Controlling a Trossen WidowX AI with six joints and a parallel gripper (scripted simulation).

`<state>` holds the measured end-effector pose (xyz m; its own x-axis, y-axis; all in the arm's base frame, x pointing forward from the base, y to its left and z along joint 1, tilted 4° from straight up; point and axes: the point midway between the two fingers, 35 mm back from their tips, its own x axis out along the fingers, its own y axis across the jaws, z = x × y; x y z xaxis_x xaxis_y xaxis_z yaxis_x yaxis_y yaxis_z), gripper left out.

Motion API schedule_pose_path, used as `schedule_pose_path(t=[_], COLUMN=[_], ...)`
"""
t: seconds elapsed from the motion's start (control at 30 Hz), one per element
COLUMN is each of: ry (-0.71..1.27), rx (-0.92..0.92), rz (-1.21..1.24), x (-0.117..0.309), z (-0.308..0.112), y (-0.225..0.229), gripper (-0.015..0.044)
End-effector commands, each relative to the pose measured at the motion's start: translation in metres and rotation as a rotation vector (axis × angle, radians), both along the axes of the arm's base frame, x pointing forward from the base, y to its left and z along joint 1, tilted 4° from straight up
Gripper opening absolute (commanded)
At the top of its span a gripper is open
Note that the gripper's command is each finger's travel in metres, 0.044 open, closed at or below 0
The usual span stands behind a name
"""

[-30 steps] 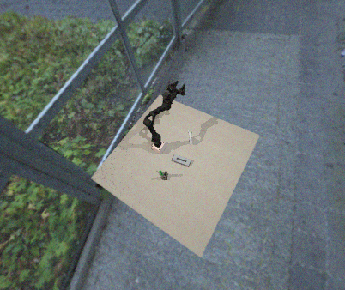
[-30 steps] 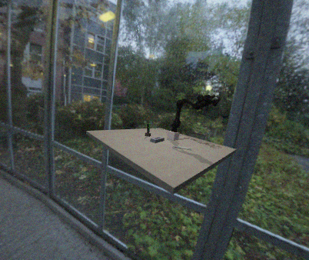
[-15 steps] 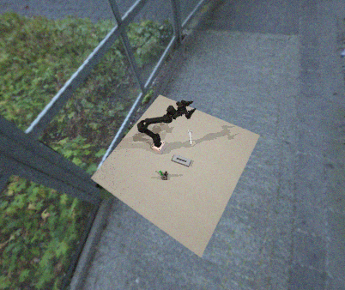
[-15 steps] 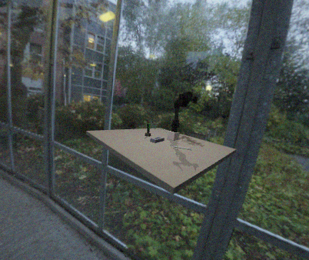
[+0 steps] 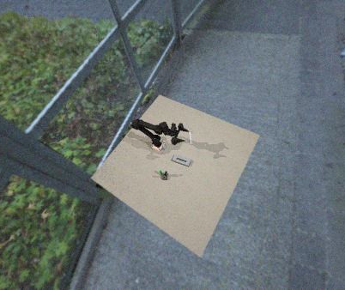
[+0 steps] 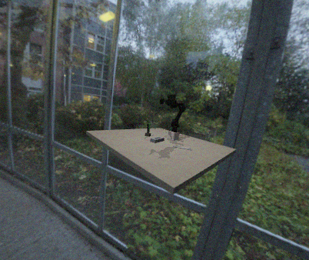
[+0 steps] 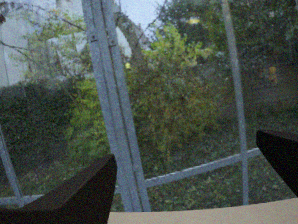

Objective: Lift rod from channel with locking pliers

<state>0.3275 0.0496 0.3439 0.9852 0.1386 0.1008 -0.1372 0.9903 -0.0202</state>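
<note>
Rectangular grey channel block [image 5: 182, 159] [image 6: 157, 140], one, lies on the flat tan worktop [image 5: 202, 206] [image 6: 166, 169], a dark slot in its top; the rod inside is too small to confirm. Beside it stands one small dark holster [image 5: 164, 177] [image 6: 147, 135] carrying green-topped pliers [image 5: 161, 172] [image 6: 147, 126]. The empty end effector [image 5: 184, 135] [image 6: 161, 101] [image 7: 186, 149] is spread wide above.

From my place I count one arm [image 5: 163, 128] [image 6: 179, 111] with one gripper [image 5: 183, 134] [image 7: 186, 149], and this gripper has two fingers. On the one worktop [image 5: 202, 206] [image 6: 166, 169], I count one grey block [image 5: 181, 160] [image 6: 157, 140], one thin white strip [image 5: 190, 137] [image 6: 182, 148] and one small dark stand with a green part [image 5: 164, 176] [image 6: 147, 135].
</note>
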Motion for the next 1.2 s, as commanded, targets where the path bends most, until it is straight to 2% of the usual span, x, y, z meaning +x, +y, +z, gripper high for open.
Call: schedule_pose_path(t=[0.0, 0.27, 0.33, 0.43, 0.6, 0.73, 0.9, 1.17], ry=[0.051, 0.072, 0.229, 0.569, 0.972, 1.249, 1.537, 1.552], rx=[0.016, 0.028, 0.118, 0.319, 0.554, 0.703, 0.836, 0.841], rz=[-0.132, -0.139, -0.151, -0.23, -0.429, -0.654, -1.013, -1.038], x=[-0.011, -0.01, 0.0, 0.007, -0.013, -0.046, -0.097, -0.1], z=[-0.02, -0.025, -0.057, -0.126, -0.203, -0.247, -0.277, -0.278], y=[-0.048, -0.05, -0.053, -0.058, -0.065, -0.069, -0.071, -0.071], gripper=[0.044, 0.044, 0.044, 0.044, 0.044, 0.044, 0.044, 0.044])
